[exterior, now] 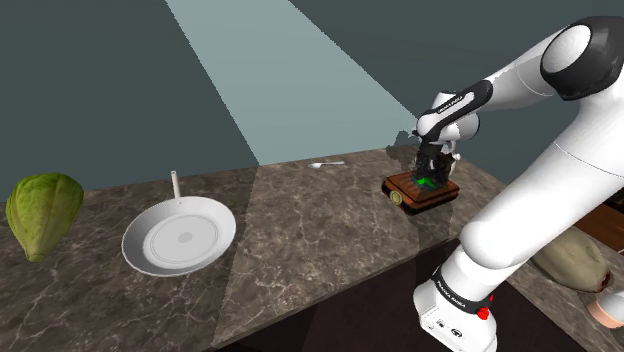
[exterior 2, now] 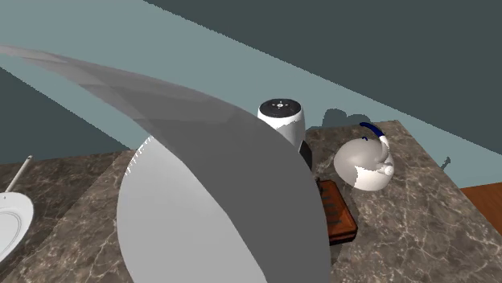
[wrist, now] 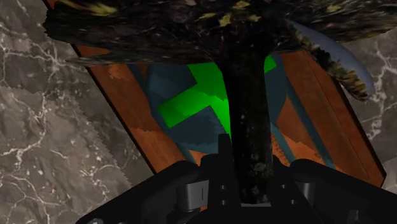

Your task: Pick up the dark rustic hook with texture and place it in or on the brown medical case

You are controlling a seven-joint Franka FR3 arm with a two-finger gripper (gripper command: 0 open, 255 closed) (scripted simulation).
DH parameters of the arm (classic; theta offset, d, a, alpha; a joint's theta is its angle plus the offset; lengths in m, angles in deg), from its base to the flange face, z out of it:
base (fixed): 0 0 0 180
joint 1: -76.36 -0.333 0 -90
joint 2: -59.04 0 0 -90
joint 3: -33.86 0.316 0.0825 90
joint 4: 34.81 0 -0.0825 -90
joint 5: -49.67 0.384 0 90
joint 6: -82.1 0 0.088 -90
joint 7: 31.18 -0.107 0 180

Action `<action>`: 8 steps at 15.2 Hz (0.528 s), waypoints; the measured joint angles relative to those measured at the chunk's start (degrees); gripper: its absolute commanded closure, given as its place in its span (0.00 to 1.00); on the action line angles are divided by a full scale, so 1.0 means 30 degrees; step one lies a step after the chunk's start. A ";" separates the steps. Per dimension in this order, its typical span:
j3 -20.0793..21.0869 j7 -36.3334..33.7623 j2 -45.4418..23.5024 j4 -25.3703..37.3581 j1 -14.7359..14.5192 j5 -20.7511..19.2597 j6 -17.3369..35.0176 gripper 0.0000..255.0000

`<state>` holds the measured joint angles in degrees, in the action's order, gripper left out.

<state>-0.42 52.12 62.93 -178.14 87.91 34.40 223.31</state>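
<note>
Two black fingers of the gripper (wrist: 249, 162) are pinching the shank of the hook (wrist: 247, 95). I see a dark, rough, mottled thing flecked with yellow, broad and ragged at its far end. It hangs right over the brown case (wrist: 321, 108), which is flat and rectangular, with a teal panel and a bright green cross on its lid. I can't tell if they touch. Veined marble countertop (wrist: 44, 127) lies underneath.

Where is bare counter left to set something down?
Free: the marble counter between the white pan and the brown case. Crowded: the case top, under the gripper clasping the dark hook.
</note>
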 measured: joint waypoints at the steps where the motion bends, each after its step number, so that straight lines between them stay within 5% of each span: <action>1: -0.0005 0.0020 -0.0039 -0.0001 0.0005 0.0023 0.0030 1.00; 3: -0.0030 0.0019 -0.0071 -0.0033 0.0036 0.0015 0.0038 1.00; 4: -0.0044 0.0031 -0.0085 -0.0026 0.0050 0.0019 0.0027 0.00; 8: -0.0056 0.0033 -0.0100 -0.0019 0.0061 0.0023 0.0018 0.00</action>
<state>-0.59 52.22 62.63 -178.20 88.09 34.47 223.36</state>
